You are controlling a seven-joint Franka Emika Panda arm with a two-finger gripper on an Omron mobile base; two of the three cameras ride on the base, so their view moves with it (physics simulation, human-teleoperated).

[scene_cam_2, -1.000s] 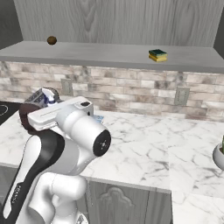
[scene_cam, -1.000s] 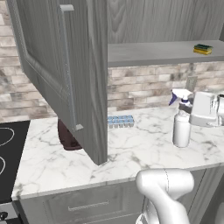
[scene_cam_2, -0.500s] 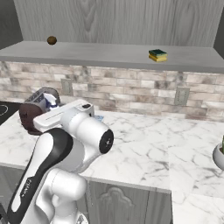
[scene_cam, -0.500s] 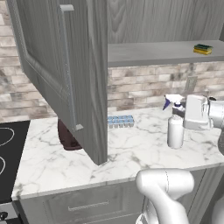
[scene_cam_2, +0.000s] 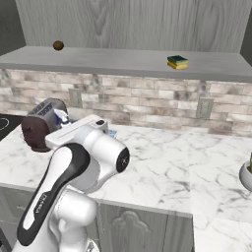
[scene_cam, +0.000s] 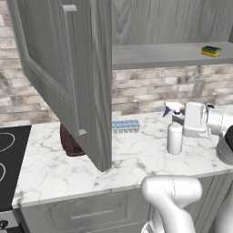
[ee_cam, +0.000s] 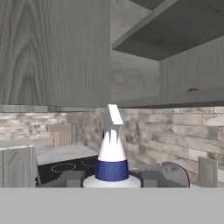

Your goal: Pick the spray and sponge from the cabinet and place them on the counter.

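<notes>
My gripper (scene_cam: pixel 180 121) is shut on the neck of the spray (scene_cam: pixel 174 138), a small white bottle held upright with its base at or just above the counter (scene_cam: pixel 132 157). In the hand view the spray (ee_cam: pixel 111 159) rises between my fingertips (ee_cam: pixel 72 178), its trigger head pointing away. Its blue nozzle tip (scene_cam_2: pixel 61 116) peeks out behind my arm in the right base view. The sponge (scene_cam: pixel 210 51), yellow with a green top, lies on the open cabinet's shelf (scene_cam: pixel 154 55), far right and well above my gripper. The same sponge (scene_cam_2: pixel 177 62) sits mid-shelf in the right base view.
The cabinet door (scene_cam: pixel 59 77) hangs open over the counter's left half. A dark toaster (scene_cam: pixel 69 142) stands behind it, with a pale blue ice-cube tray (scene_cam: pixel 125 126) by the brick wall. A black stovetop (scene_cam: pixel 9 154) lies far left. A small brown ball (scene_cam_2: pixel 58 45) rests on the shelf.
My gripper has carried the spray leftward along the counter, staying shut on it. The sponge has not moved.
</notes>
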